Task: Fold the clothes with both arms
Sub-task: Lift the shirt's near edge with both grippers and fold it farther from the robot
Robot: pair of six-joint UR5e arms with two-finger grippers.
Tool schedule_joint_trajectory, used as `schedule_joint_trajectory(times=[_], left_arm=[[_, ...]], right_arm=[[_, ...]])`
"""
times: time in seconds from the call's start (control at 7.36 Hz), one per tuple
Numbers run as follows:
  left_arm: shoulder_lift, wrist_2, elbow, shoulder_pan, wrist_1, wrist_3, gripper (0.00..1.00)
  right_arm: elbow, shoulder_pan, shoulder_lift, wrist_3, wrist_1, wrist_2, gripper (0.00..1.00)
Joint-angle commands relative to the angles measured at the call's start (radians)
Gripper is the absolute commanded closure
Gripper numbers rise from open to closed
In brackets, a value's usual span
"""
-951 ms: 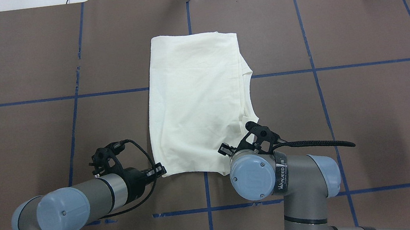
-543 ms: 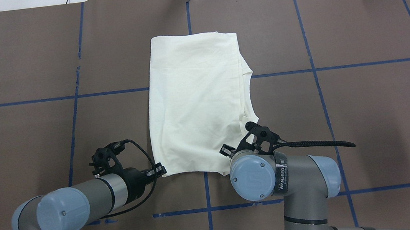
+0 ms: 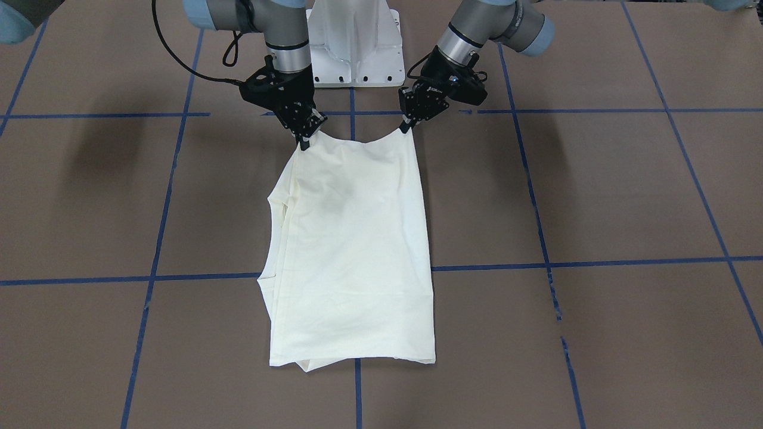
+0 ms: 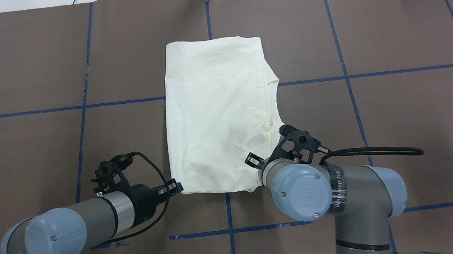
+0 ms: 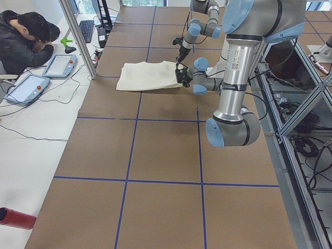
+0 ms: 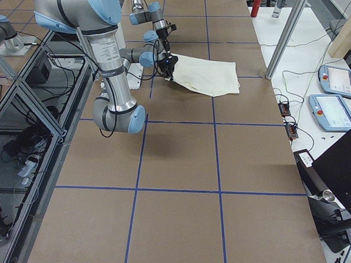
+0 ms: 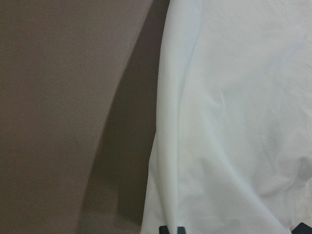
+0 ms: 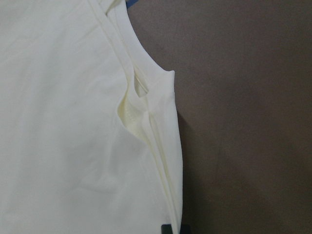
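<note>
Brown taped surface [image 4: 401, 124] carried cream shirt [image 4: 216, 111], folded lengthwise, at centre. I saw left hand [image 3: 409, 125] and right hand [image 3: 304, 142] each clamped on a near corner. I judged the best move: raise both level, carry forward together, edge taut.

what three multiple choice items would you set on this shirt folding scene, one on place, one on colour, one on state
1. Where do the left end effector and right end effector grip the shirt?
A. its far corners
B. the two corners nearest the robot's base
C. its middle

2. What colour are the tape lines on the table?
A. red
B. yellow
C. blue

3. How is the shirt's gripped edge?
A. raised at both corners, sagging between them
B. flat on the table, untouched
C. rolled into a ball

Answers:
1 B, the front-facing view shows both sets of fingertips at the corners by the base.
2 C, the grid lines are blue on brown.
3 A, that edge curves down between the two pinched corners.
</note>
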Motion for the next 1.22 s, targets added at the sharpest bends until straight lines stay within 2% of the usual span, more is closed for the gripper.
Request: schedule_joint_trajectory(times=[0.0,0.27,0.41,0.54,0.82,1.09], left_arm=[[0.05,-0.033,-0.248,0.001,0.208,-0.011,1.0],[0.047,-0.045,-0.435,0.046,0.423,-0.062,1.0],[0.039,-0.053,-0.489,0.053,0.509,-0.062,1.0],[0.0,-0.066,-0.458,0.054,0.534,-0.059,1.0],[-0.146,-0.065,-0.319,0.041,0.609,-0.03,1.0],[-0.168,-0.062,-0.248,-0.016,0.611,0.036,1.0]], right_arm=[[0.196,-0.006,-0.059,-0.001,-0.038,0.006,1.0],[0.403,-0.091,-0.056,0.013,-0.254,0.004,1.0],[0.405,-0.097,-0.05,0.012,-0.278,0.004,1.0],[0.378,-0.099,-0.047,0.009,-0.276,0.006,1.0],[0.28,-0.036,-0.036,-0.02,-0.27,0.004,1.0],[0.151,0.018,-0.013,-0.05,-0.168,0.004,1.0]])
